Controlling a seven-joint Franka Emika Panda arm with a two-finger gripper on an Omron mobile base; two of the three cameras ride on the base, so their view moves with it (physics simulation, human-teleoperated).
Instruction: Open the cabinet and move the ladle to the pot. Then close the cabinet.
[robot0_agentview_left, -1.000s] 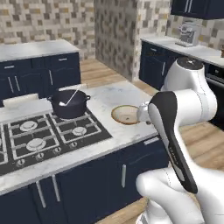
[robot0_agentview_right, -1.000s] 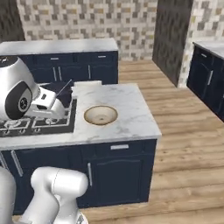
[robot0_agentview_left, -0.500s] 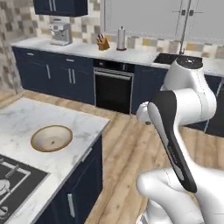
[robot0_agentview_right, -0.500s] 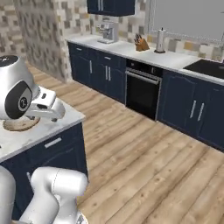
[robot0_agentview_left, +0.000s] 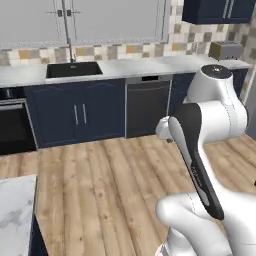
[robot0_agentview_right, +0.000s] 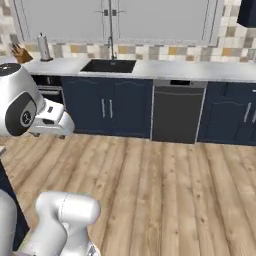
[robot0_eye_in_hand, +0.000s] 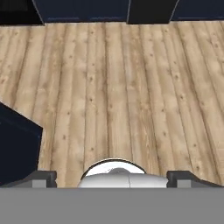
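The floor (robot0_agentview_left: 100, 185) is pale wood planking with a matt, knotted grain. The countertop (robot0_agentview_right: 150, 70) along the wall looks like smooth light stone, over matt navy cabinet fronts (robot0_agentview_right: 107, 107) with slim metal handles. The dishwasher (robot0_agentview_right: 176, 112) front is dark and faintly glossy.

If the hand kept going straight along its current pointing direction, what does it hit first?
Most likely the wooden floor: the hand, jaws wide open and empty, looks down onto bare planks with nothing in between. The dark cabinet fronts lie farther off; depth is uncertain.

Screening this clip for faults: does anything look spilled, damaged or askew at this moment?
Nothing stands out. The sink, dishwasher and lower cabinet doors look closed and tidy, the wooden floor shows no spill, and the gripper is open over it.
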